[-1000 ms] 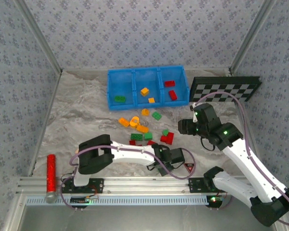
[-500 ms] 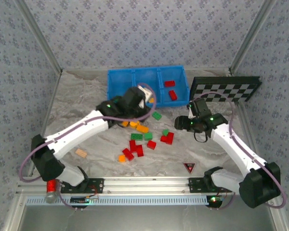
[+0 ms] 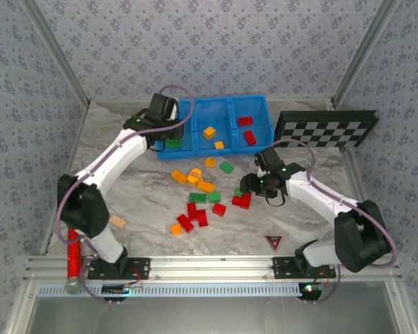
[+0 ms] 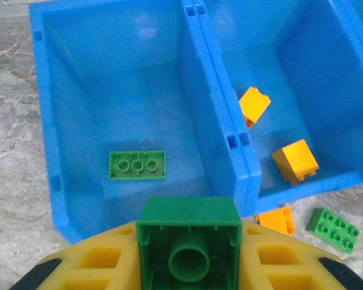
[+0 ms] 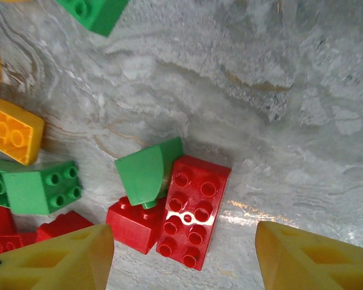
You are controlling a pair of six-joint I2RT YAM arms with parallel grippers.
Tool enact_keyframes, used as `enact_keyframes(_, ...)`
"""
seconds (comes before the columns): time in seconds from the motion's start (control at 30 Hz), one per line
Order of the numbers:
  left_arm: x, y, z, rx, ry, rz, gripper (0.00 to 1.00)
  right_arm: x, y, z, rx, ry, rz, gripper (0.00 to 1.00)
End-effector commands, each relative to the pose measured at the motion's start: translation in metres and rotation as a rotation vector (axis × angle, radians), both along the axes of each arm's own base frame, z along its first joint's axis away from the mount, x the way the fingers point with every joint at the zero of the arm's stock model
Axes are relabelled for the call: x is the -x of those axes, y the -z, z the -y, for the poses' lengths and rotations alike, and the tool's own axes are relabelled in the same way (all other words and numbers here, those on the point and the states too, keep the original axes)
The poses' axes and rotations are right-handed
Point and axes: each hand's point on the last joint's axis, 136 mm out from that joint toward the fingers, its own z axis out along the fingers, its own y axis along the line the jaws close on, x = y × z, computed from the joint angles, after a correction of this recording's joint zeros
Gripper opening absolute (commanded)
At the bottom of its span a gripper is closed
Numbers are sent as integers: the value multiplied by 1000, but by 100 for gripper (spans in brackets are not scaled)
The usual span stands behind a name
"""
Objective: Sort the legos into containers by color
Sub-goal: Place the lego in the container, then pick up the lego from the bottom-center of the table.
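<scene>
Top view: the left claw point(image 3: 161, 115) hangs at the blue bin's point(image 3: 216, 99) left box; the right claw point(image 3: 247, 186) is low over legos point(image 3: 197, 197).

Left wrist: it clamps a green lego point(image 4: 189, 241) near the box's edge; dropped now, it may miss.

Right wrist: fingers point(image 5: 54, 260) apart above a red lego point(image 5: 193, 208); the touching green wedge point(image 5: 146, 175) may get grabbed too.

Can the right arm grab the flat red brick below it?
Probably yes: the right gripper hangs open above the flat red plastic brick, nothing covering it, though a green plastic wedge touches its side.
</scene>
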Motion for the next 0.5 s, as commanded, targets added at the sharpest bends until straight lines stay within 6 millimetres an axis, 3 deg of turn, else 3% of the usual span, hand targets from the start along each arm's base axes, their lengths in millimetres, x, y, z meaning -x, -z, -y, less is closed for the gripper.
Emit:
enact_keyframes(0.0, -21, -2, 15, 41, 20, 8, 27, 1, 10, -1, 12, 26, -16, 63)
enact_keyframes(0.2, -48, 29, 21, 56, -1, -56, 26, 4, 23, -6, 43, 1, -46, 57)
enact_keyframes(0.47, -65, 49, 29, 52, 1, -95, 26, 3, 39, -4, 104, -12, -73, 54)
